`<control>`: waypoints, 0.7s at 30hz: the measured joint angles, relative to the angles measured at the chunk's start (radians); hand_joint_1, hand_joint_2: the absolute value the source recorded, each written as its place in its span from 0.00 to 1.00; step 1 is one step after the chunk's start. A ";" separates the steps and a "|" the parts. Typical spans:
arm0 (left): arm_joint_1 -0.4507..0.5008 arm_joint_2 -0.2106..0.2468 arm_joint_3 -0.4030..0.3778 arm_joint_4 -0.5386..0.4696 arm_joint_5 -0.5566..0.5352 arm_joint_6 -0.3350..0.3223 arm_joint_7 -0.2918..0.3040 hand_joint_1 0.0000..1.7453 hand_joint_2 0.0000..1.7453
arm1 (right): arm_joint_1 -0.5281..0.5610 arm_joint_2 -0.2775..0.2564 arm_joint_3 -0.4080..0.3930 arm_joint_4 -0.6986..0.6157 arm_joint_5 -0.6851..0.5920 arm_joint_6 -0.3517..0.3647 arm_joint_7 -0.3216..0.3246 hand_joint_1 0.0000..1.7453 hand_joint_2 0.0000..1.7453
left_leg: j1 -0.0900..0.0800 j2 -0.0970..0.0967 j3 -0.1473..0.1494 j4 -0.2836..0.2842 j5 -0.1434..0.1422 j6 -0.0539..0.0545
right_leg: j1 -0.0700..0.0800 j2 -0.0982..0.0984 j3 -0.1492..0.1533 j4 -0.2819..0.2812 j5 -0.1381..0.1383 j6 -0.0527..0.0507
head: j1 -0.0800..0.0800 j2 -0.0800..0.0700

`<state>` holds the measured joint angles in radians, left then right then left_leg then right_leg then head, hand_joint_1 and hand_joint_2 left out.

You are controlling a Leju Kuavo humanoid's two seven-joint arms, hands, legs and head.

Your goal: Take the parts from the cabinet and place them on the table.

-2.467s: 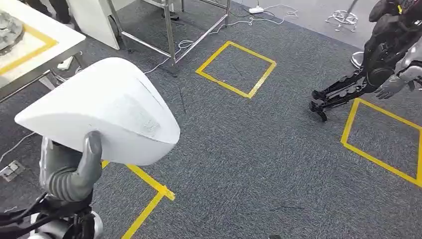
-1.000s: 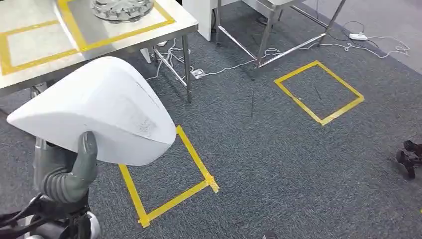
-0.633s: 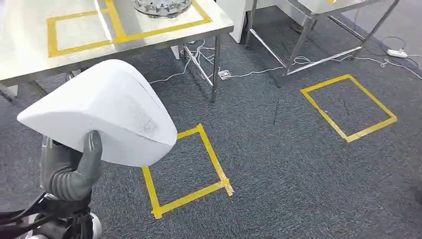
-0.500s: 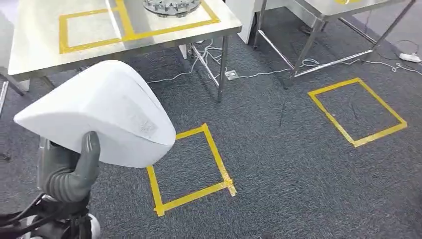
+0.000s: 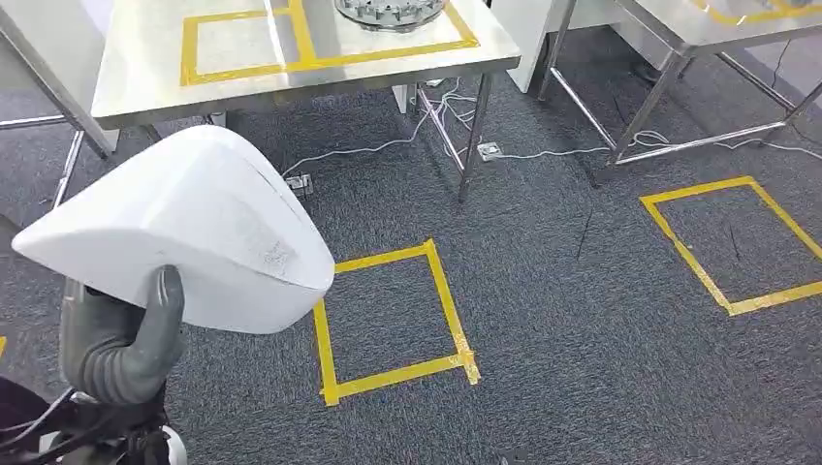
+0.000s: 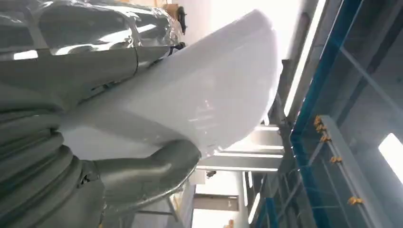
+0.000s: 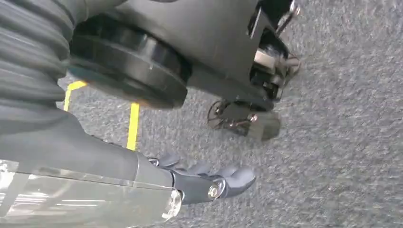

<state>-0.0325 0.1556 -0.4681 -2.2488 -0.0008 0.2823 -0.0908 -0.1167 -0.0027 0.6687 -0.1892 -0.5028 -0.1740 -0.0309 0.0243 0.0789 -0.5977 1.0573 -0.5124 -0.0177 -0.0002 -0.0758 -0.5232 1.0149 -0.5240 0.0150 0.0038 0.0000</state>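
The left hand (image 5: 121, 339) holds a large white part (image 5: 184, 232), a smooth shell with a rounded outline, raised above the grey carpet (image 5: 562, 329). The thumb (image 5: 163, 315) presses up against the part's lower edge, and in the left wrist view the same thumb (image 6: 142, 173) curls under the white part (image 6: 199, 95). The part's long axis lies roughly level and runs across the head view, from a narrower tip on the left toward a broader rounded end pointing right and slightly down. Ahead stands a steel table (image 5: 155, 87) marked with yellow tape, with a ring-shaped metal part (image 5: 393, 10) at its far edge. The right hand (image 7: 209, 183) hangs low over the carpet, fingers stretched out and nothing in them; how far apart they are is probably not readable from this angle.
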 joint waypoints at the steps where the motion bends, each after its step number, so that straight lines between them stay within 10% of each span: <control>1: -0.001 0.001 0.000 0.000 0.000 0.000 0.000 1.00 1.00 | 0.001 0.000 0.000 0.000 0.000 0.000 0.000 0.00 1.00 | -0.003 -0.010 -0.002 0.001 0.000 0.005 | -0.001 -0.005 0.003 -0.006 0.004 0.003 | 0.000 0.000; 2: -0.001 0.001 0.000 0.000 0.000 0.000 0.000 1.00 1.00 | 0.002 0.000 0.001 0.000 0.000 0.000 0.000 0.00 1.00 | 0.002 -0.021 -0.004 -0.004 0.006 0.015 | -0.004 -0.011 0.003 -0.002 0.000 0.008 | 0.000 0.000; 4: -0.002 0.000 -0.001 0.000 0.000 0.000 0.000 1.00 1.00 | 0.003 0.000 0.002 0.000 0.000 0.000 0.000 0.00 1.00 | 0.004 -0.042 -0.008 -0.005 0.013 0.026 | -0.009 0.040 -0.014 0.046 -0.054 0.019 | 0.005 0.000; 6: -0.003 0.000 -0.001 -0.001 0.000 0.000 0.000 1.00 1.00 | 0.008 0.000 0.002 0.000 0.000 0.000 0.000 0.00 1.00 | 0.002 -0.066 -0.015 -0.005 0.017 0.033 | -0.010 0.063 -0.073 0.198 -0.139 0.021 | 0.006 0.000; 8: -0.002 0.000 -0.001 0.000 0.000 0.000 0.000 1.00 1.00 | 0.013 0.000 0.003 0.000 0.000 0.000 0.000 0.00 1.00 | -0.004 -0.096 -0.019 -0.004 0.022 0.038 | -0.008 0.067 -0.114 0.302 -0.167 0.017 | 0.010 0.000; 12: -0.002 0.000 -0.001 -0.001 0.000 0.000 0.000 1.00 1.00 | 0.008 0.000 0.005 0.000 0.000 0.000 0.000 0.00 1.00 | -0.013 -0.151 -0.019 -0.006 0.031 0.037 | 0.005 0.114 -0.011 0.067 -0.011 -0.032 | 0.014 0.000; 13: -0.002 0.000 -0.001 0.000 0.000 0.000 0.000 1.00 1.00 | 0.009 -0.007 0.005 0.000 0.000 -0.001 0.000 0.00 1.00 | -0.009 -0.161 -0.022 -0.006 0.035 0.033 | 0.008 0.162 0.006 0.026 -0.012 -0.055 | 0.007 0.000; 17: -0.003 0.000 0.000 0.000 0.013 -0.002 -0.003 1.00 1.00 | 0.006 -0.008 0.006 0.000 -0.003 -0.003 -0.003 0.00 1.00 | 0.003 -0.201 -0.033 -0.020 0.057 0.001 | 0.019 0.138 0.015 -0.018 0.000 -0.060 | 0.020 0.000; 18: -0.004 0.001 0.000 0.001 0.018 -0.003 -0.006 1.00 1.00 | 0.001 -0.009 0.006 0.000 -0.003 -0.003 -0.005 0.00 1.00 | 0.001 -0.168 -0.038 -0.015 0.051 0.005 | 0.004 0.124 0.026 -0.048 0.016 -0.046 | 0.020 0.000; 19: -0.010 0.001 0.000 0.002 0.021 -0.003 -0.008 1.00 1.00 | -0.001 -0.009 0.006 0.000 -0.003 -0.005 -0.006 0.00 1.00 | -0.007 -0.094 -0.050 0.003 0.025 0.001 | 0.007 0.120 0.027 -0.061 0.025 -0.043 | 0.017 0.000; 21: -0.018 0.001 0.000 0.007 0.023 -0.005 -0.010 1.00 1.00 | 0.003 -0.009 0.006 0.000 -0.003 -0.005 -0.008 0.00 1.00 | -0.003 -0.075 -0.102 0.130 -0.060 -0.008 | 0.006 0.106 0.018 -0.059 0.032 -0.043 | 0.008 0.000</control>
<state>-0.0502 0.1564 -0.4685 -2.2415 0.0217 0.2777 -0.1007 -0.1142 -0.0114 0.6748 -0.1892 -0.5062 -0.1785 -0.0385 0.0215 0.0042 -0.7001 1.1869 -0.5719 -0.0260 0.0053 0.0302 -0.5048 0.9561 -0.4923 -0.0284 0.0115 0.0000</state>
